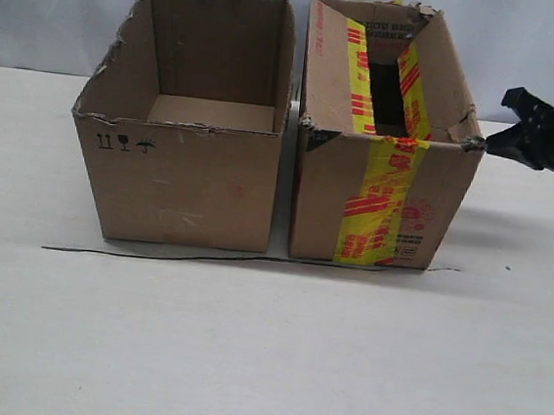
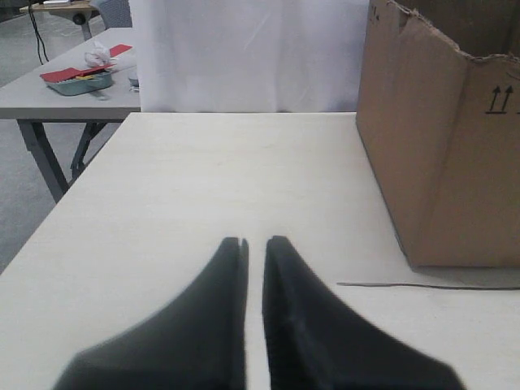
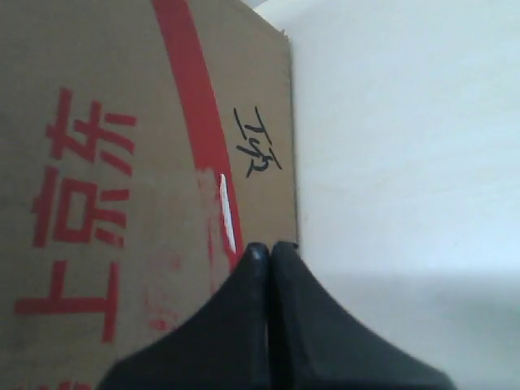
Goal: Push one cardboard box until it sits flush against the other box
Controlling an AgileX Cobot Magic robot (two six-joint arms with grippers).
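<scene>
Right gripper (image 3: 268, 246) is sitting pinched fully closed, gripping nothing, tips pointing straight at the red-lettered side of the cardboard box (image 3: 122, 162). It's just beside it, can't tell if it's actually touching. Past that box, on its far side, the other box (image 1: 176, 183) is standing with a thin gap between them. Left gripper (image 2: 254, 240) is hanging nearly closed and empty, well apart, with the other box ahead and off to one side.

A plain brown cardboard box (image 1: 181, 184) and a yellow-and-red-taped cardboard box (image 1: 376, 202) share a pale table (image 1: 243, 361). A thin black cord (image 1: 155, 256) lies before them.
</scene>
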